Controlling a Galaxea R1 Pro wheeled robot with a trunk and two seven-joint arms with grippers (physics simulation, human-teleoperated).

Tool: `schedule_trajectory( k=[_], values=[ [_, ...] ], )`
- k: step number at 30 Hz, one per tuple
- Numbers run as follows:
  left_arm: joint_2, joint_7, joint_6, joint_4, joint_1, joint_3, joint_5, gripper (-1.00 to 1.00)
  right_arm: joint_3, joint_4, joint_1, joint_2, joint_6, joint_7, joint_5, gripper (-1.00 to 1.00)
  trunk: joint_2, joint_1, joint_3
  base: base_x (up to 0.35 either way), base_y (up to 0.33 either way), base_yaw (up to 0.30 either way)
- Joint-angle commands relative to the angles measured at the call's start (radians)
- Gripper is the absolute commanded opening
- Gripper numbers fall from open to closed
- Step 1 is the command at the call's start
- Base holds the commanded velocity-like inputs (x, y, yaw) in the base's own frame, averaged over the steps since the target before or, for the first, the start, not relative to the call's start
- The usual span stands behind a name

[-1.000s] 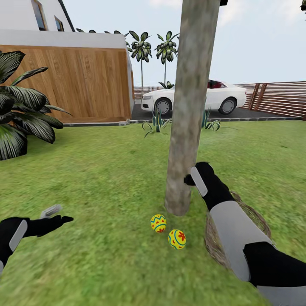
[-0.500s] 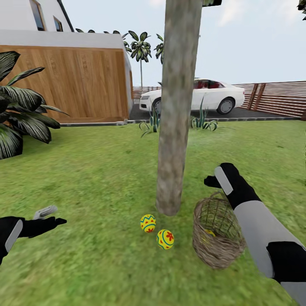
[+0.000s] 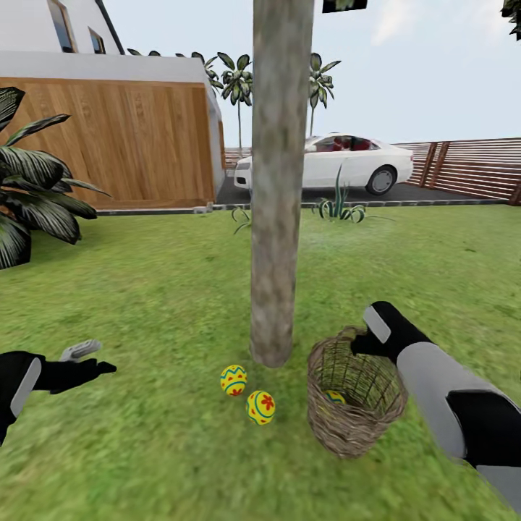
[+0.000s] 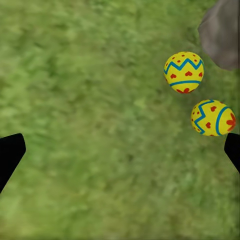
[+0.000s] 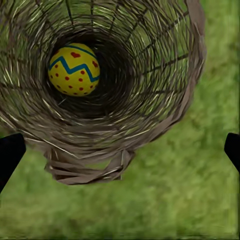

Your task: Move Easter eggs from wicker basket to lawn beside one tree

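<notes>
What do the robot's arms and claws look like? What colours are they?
Both arms are black near the ends, each with a light grey panel. The right arm has a wide light grey sleeve section, then black again. The left claw has one grey finger and one black. No cables show.

Eggs out: two Easter eggs on the lawn, just beside the tree.
Egg inside: third egg in the wicker basket, right of the tree.
</notes>
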Motion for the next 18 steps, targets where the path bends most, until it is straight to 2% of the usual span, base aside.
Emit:
schedule_trajectory(
  k=[1, 2, 5, 9, 18],
  values=[
    [0.000, 0.000, 0.007, -0.002, -0.001, 0.002, 0.003, 1.00, 0.008, 0.022, -0.014, -0.001, 0.004, 0.000, -0.010, 1.00, 0.000, 0.000, -0.001, 0.000, -0.076, 0.000],
    [0.001, -0.001, 0.009, -0.005, -0.001, 0.002, 0.005, 1.00, 0.009, 0.101, -0.067, 0.000, 0.005, 0.039, -0.010, 1.00, 0.000, 0.000, -0.001, 0.000, -0.031, 0.000],
    [0.001, -0.002, 0.011, -0.028, -0.001, 0.003, 0.007, 1.00, 0.013, 0.169, -0.129, 0.001, 0.011, 0.083, -0.008, 1.00, 0.000, 0.000, -0.001, 0.000, -0.014, 0.000],
    [0.000, -0.001, 0.011, -0.065, -0.001, 0.004, 0.005, 1.00, 0.015, 0.185, -0.153, 0.003, 0.013, 0.096, -0.007, 1.00, 0.000, 0.000, -0.001, 0.087, -0.038, 0.000],
    [0.003, -0.002, 0.018, -0.091, -0.001, 0.006, 0.010, 1.00, 0.016, 0.189, -0.162, 0.017, 0.008, 0.099, -0.004, 1.00, 0.000, 0.000, -0.001, 0.285, -0.036, 0.000]
  ],
)
